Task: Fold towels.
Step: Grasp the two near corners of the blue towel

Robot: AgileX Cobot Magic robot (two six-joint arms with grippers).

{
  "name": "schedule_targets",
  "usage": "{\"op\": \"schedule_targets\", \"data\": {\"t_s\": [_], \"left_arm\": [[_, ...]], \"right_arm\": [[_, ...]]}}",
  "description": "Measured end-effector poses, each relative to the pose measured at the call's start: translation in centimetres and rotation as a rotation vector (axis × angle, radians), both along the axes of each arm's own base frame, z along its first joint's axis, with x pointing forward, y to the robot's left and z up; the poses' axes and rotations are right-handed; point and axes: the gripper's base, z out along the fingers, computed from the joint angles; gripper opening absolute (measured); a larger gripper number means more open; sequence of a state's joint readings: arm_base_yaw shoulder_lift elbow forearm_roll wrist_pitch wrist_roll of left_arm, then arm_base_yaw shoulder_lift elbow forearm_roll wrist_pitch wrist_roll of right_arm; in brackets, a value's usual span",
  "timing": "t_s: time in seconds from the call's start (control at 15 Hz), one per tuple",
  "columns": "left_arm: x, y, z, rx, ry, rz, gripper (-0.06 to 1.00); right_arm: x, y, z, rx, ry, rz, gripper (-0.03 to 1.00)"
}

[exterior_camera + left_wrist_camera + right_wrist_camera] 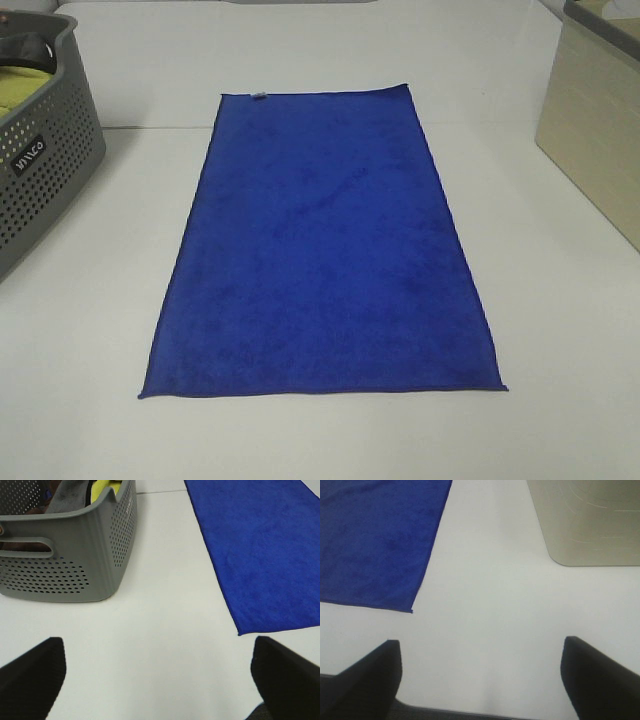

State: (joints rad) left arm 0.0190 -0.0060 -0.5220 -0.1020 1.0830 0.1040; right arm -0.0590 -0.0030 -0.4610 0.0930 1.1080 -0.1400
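The left gripper (156, 642) hangs with its jaws spread wide. Its two black fingers (30, 680) show only as blunt, squared tips at either side of its wrist view. The right gripper (481, 642) is posed much the same, its jaws wide apart and its black fingers (600, 680) pointing forward and down. Neither one is closed on anything.

Blue towel (325, 245): one, bearing one pale tag (258, 96).
Grey perforated basket (45, 170): one, holding one yellow-green cloth (20, 92) and one grey cloth (70, 497).
Beige container (595, 130): one.
White table (560, 330): one.
Grippers: two, namely the left gripper (159, 675) and the right gripper (481, 675), each showing two black fingers (35, 675).
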Motion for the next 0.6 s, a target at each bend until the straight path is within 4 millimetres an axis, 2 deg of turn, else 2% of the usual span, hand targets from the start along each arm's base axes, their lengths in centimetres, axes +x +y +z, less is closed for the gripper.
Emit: {"op": "schedule_targets", "data": {"t_s": [0.6], "left_arm": [[0.0,0.0,0.0,0.0,0.0,0.0,0.95]], "right_arm": [[0.0,0.0,0.0,0.0,0.0,0.0,0.83]]}}
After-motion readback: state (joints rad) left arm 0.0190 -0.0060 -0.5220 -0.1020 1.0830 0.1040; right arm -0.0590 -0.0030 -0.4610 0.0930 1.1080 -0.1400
